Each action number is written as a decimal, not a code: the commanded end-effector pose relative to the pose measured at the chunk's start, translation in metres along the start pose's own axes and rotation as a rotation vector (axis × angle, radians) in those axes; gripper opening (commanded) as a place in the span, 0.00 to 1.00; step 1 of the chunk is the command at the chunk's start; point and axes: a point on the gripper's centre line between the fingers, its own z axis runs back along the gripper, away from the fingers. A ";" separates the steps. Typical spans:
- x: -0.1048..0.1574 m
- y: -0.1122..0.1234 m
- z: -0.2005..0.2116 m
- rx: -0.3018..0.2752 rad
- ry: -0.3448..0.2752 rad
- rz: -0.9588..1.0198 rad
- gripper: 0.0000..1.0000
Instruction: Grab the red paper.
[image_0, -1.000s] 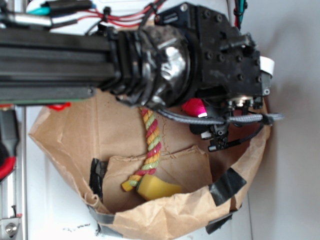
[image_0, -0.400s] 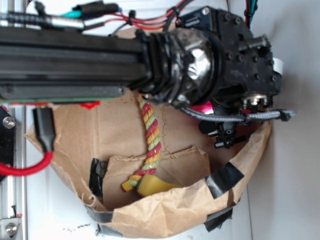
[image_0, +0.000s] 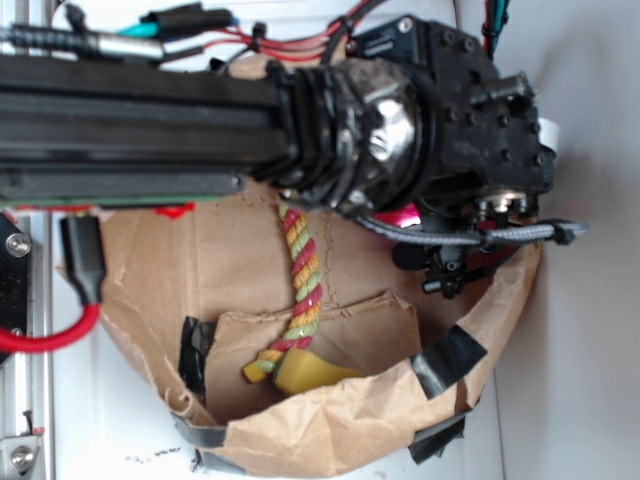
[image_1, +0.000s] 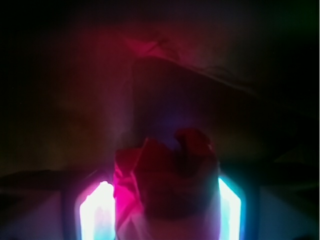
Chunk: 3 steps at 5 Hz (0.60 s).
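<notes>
1. Your red paper (image_1: 162, 185) fills the lower middle of the wrist view: crumpled, with folds and creases, its left flank lit magenta and the rest in dark shadow.
2. It sits between the two glowing fingers (image_1: 97, 212), which press close on either side of it; they appear to hold it.
3. From the exterior view, only a sliver of the red paper (image_0: 405, 215) shows under the black wrist, near the right wall of the brown paper bag (image_0: 330, 425).
4. The gripper (image_0: 445, 270) hangs just inside the bag's right rim, so you have little room that way.
5. More open room lies to the left, toward the twisted rope (image_0: 303, 285) and the yellow sponge (image_0: 305, 375) on the bag floor.
</notes>
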 end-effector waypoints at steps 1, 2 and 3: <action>-0.025 0.016 0.053 -0.023 -0.055 0.033 0.00; -0.036 0.012 0.085 -0.075 -0.055 0.030 0.00; -0.042 0.011 0.111 -0.114 -0.065 0.039 0.00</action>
